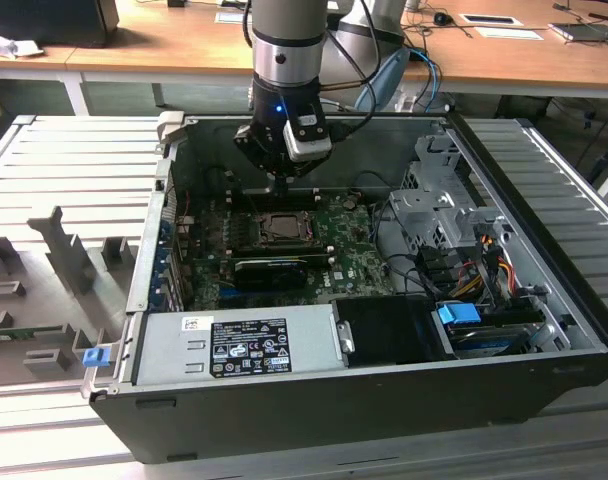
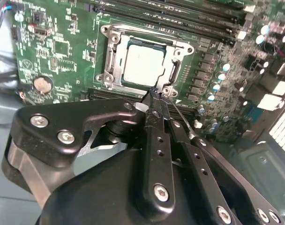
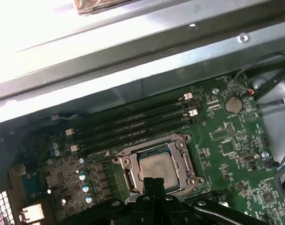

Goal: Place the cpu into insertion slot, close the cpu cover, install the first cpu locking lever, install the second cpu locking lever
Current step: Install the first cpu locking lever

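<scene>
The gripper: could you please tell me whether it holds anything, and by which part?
Nothing appears held: the gripper is shut, tips at the edge of the cpu cover, the cpu seated beneath.

In the exterior view, the computer case (image 1: 334, 415) lies open on the tabletop (image 1: 74, 170). The circuit board (image 1: 359, 265) lies flat inside the case. The insertion slot (image 1: 281, 228) sits near the middle of the board. The cpu (image 2: 143, 64) rests in the slot, and the cpu cover (image 2: 113, 56) lies down around it. The end effector (image 1: 281, 190) hangs just above the slot's 12 o'clock edge. From the slot, the memory slots (image 3: 133, 124) lie at 12 o'clock. A long card (image 1: 269, 268) lies near at 6 o'clock. The power box (image 1: 234, 345) sits farther at 6 o'clock. The drive cage (image 1: 434, 200) stands at 3 o'clock.
</scene>
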Tool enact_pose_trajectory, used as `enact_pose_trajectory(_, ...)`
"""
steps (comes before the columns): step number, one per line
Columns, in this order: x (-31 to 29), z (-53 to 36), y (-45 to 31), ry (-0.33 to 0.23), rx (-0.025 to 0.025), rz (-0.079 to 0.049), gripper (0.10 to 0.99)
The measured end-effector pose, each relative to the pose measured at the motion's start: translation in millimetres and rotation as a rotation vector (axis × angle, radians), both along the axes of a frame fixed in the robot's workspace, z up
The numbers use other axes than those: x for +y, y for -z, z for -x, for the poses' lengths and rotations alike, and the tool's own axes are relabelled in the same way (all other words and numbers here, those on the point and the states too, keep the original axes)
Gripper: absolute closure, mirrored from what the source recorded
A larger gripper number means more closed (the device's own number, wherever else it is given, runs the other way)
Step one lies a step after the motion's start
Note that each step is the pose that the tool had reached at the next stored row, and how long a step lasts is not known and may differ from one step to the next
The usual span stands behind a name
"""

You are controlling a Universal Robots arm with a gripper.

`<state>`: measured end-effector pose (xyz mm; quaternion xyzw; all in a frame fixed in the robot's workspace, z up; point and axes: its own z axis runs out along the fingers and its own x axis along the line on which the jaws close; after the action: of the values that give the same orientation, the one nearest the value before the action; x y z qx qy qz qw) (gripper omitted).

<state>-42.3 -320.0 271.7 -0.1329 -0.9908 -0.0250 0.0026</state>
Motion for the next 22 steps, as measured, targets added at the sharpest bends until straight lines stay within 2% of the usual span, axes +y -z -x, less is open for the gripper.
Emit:
enact_pose_trajectory(6, 0.0, 0.0, 0.8, -0.138, 0.0000, 0.000, 0.980)
enact_pose_trajectory(7, 0.0, 0.0, 1.0, -0.176, 0.0000, 0.000, 0.980)
enact_pose_trajectory(9, 0.0, 0.0, 1.2, -0.214, 0.0000, 0.000, 0.980)
enact_pose_trajectory(11, 0.0, 0.0, 1.3, -0.286, 0.0000, 0.000, 0.980)
enact_pose_trajectory(15, 0.0, 0.0, 1.5, -0.375, -0.0001, 0.000, 0.980)
enact_pose_trajectory(16, 0.0, 0.0, 1.5, -0.380, -0.0003, 0.000, 0.980)
enact_pose_trajectory(20, 0.0, 5.5, 2.2, -0.380, -0.0074, 0.001, 0.980)
enact_pose_trajectory(21, 0.0, 8.8, 2.8, -0.379, -0.0120, 0.002, 0.980)
enact_pose_trajectory(22, 0.1, 9.1, 3.2, -0.375, -0.0126, 0.002, 0.980)
